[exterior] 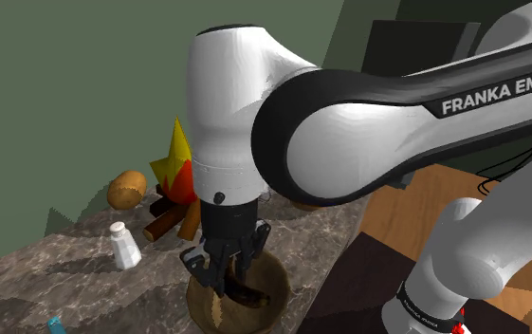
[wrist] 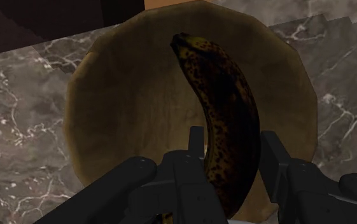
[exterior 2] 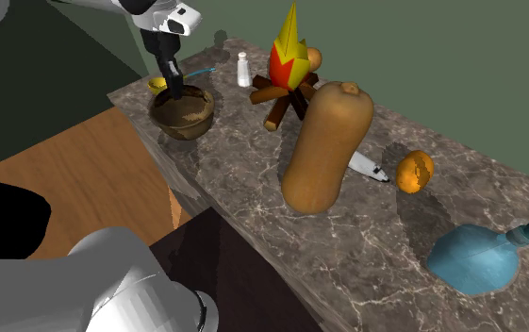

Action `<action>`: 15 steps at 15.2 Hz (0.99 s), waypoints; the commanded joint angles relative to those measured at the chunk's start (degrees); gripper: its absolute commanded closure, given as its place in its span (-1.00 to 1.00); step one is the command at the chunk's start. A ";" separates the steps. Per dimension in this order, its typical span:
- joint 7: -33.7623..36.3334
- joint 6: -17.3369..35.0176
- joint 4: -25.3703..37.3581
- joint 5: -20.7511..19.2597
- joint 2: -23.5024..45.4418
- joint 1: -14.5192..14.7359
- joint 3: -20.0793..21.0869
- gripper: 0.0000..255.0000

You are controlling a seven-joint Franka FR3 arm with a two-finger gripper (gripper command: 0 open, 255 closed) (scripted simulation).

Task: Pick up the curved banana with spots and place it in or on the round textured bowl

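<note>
One dark brown, black-spotted curved banana [wrist: 224, 102] lies inside the one round, brown textured bowl [wrist: 81, 121], which stands near the edge of the grey-brown marbled surface [exterior 2: 253, 189]. The single black gripper [wrist: 233, 135] hangs over the bowl with its two fingers apart on either side of the banana's near end. One finger is right against the peel and a thin gap shows at the other, so the gripper looks open rather than clamped.

In the second exterior view the rest of the surface carries:
- one tall tan butternut squash [exterior 2: 326, 146], standing upright
- one toy campfire [exterior 2: 286, 66] with a yellow-and-red flame on brown logs
- one white shaker [exterior 2: 243, 69]
- two orange-brown rounded fruits [exterior 2: 413, 173], well apart, one of them behind the campfire
- one white pen [exterior 2: 371, 170]
- one blue flask [exterior 2: 474, 259], lying on its side
</note>
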 commanded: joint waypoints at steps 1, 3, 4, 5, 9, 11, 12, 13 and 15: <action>-0.14 1.63 -1.29 0.06 0.34 -0.01 0.39 1.00; -0.19 2.64 -2.09 0.10 0.57 -0.01 0.66 1.00; -0.18 2.65 -2.09 0.09 0.58 -0.01 0.66 1.00; -0.18 2.65 -2.09 0.09 0.58 -0.01 0.66 1.00; -0.18 2.65 -2.09 0.09 0.58 -0.01 0.67 1.00; -0.18 2.65 -2.09 0.09 0.59 -0.02 0.67 -1.00; -0.18 2.65 -2.09 0.09 0.59 -0.02 0.67 -1.00; -0.18 2.66 -2.09 0.09 0.59 -0.02 0.67 -1.00; -0.18 2.66 -2.09 0.09 0.59 -0.02 0.67 -1.00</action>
